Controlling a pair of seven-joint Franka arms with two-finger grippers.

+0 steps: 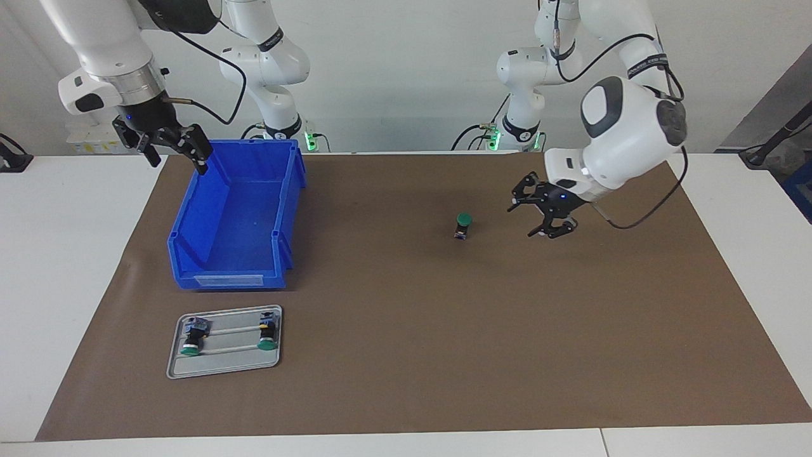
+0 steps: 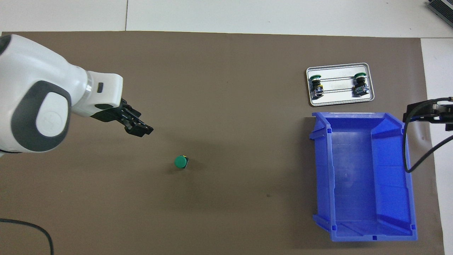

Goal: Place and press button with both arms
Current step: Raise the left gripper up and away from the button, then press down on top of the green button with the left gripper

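Desk (image 1: 406,393) with brown mat. Blue bin (image 1: 238,216) toward the right arm's end; grey tray (image 1: 225,343) with two buttons at the edge farthest from the robots. Left end effector (image 1: 547,212), fingers spread and empty, raised over the mat beside the button (image 1: 464,226), which stands upright mid-desk. Right end effector (image 1: 168,143), fingers parted, waits at the bin's corner.

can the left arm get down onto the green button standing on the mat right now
Probably yes. The left gripper hangs open above the bare mat beside the upright button, with nothing between them. The right gripper waits over the blue bin's rim.
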